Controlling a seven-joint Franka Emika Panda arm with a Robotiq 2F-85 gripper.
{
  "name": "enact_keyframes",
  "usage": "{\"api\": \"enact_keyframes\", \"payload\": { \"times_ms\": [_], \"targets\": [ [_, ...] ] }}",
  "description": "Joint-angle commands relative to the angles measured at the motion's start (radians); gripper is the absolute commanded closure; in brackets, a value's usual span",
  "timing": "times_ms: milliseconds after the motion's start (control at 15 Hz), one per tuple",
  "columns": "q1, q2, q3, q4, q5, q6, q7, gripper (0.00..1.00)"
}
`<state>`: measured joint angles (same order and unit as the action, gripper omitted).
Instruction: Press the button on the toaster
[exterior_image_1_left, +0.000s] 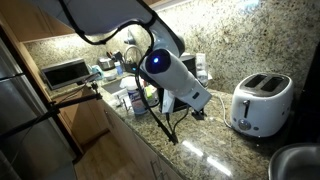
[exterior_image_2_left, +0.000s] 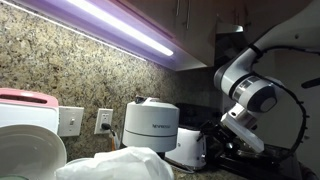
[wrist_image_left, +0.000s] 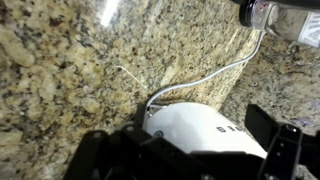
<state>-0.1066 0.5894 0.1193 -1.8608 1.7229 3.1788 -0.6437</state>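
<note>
The hand (wrist_image_left: 192, 158) hung close by the glossy white, rounded two-slot toaster (exterior_image_1_left: 260, 103) on the speckled granite counter (exterior_image_1_left: 210, 152), its fingers spread apart, gripping nothing.

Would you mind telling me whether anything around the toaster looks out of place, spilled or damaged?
Nothing stands out. The toaster stands upright on the granite counter, and no spill or damage is visible around it. Its white cord trails loosely over the granite behind it, which looks ordinary.
</note>
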Motion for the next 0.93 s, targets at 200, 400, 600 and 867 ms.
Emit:
{"api": "enact_keyframes", "payload": {
  "times_ms": [200,400,600,867],
  "targets": [
    [-0.022,0.044,-0.032,0.029,0.001,0.053,0.126,0.00],
    [-0.036,0.060,-0.043,0.021,-0.028,0.060,0.179,0.00],
    [-0.053,0.091,-0.041,0.017,-0.073,0.048,0.237,0.00],
    [-0.059,0.122,-0.049,0.009,-0.144,0.036,0.335,0.00]
  ]
}}
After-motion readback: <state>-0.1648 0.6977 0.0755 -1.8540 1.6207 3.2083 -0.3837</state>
